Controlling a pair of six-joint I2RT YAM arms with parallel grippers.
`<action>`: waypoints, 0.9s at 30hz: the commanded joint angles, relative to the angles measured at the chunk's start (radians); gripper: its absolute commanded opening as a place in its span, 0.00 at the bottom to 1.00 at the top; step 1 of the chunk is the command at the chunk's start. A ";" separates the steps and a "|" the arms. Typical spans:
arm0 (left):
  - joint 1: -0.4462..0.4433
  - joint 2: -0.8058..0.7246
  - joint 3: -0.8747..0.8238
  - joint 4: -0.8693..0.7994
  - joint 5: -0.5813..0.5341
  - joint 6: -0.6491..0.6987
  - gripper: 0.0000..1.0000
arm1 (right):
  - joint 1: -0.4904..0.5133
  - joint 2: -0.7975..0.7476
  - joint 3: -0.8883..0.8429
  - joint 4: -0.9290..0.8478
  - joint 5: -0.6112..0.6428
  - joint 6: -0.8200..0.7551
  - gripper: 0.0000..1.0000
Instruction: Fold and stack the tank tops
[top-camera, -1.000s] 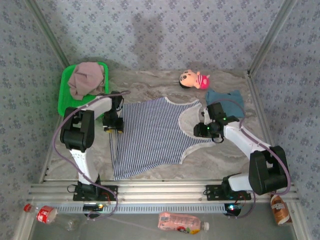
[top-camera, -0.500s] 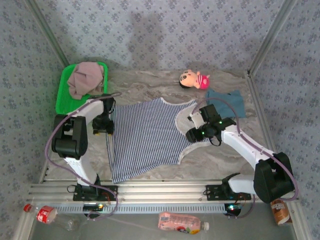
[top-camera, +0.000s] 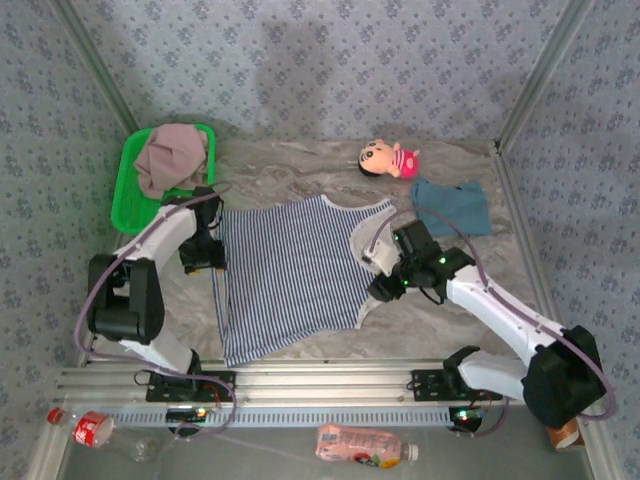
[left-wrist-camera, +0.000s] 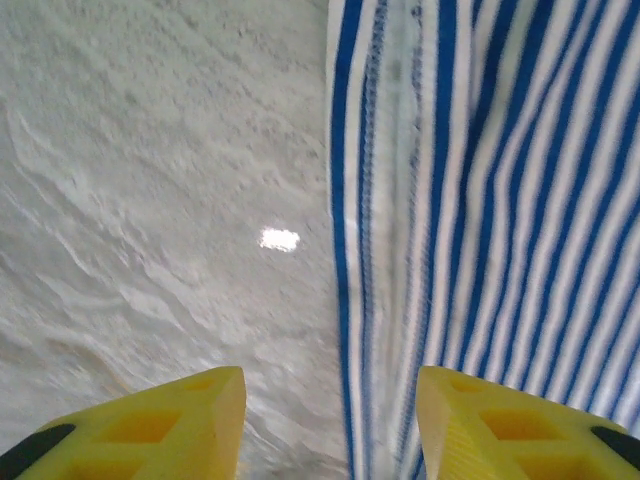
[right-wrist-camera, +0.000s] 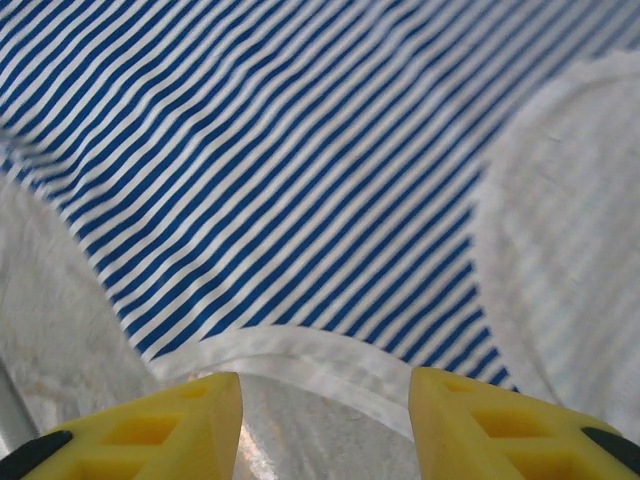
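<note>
Two open, empty grippers flank the striped tank top (top-camera: 290, 280): left gripper (left-wrist-camera: 330, 425) at its hem, right gripper (right-wrist-camera: 325, 420) at its white trim. Pinch both edges squarely before you fold.

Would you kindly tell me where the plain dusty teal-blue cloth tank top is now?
In the top external view, the teal-blue tank top lies far right on the table, beside the pink plush doll and right of the navy-and-white striped tank top.

Bare table (top-camera: 290, 172) lies open beyond the striped tank top (top-camera: 285, 275) and along its near edge. The green basket (top-camera: 126, 195) blocks the far-left corner; the doll (top-camera: 388, 158) and teal top (top-camera: 452, 207) occupy the far right.
</note>
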 joint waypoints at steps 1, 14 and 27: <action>-0.029 -0.112 -0.073 -0.092 0.114 -0.186 0.49 | 0.075 -0.051 -0.062 -0.053 0.027 -0.169 0.50; -0.397 -0.375 -0.395 -0.063 0.209 -0.795 0.49 | 0.346 0.051 -0.192 0.243 0.121 -0.275 0.51; -0.598 -0.478 -0.565 -0.036 0.217 -1.077 0.48 | 0.329 0.232 -0.160 0.265 0.145 -0.364 0.42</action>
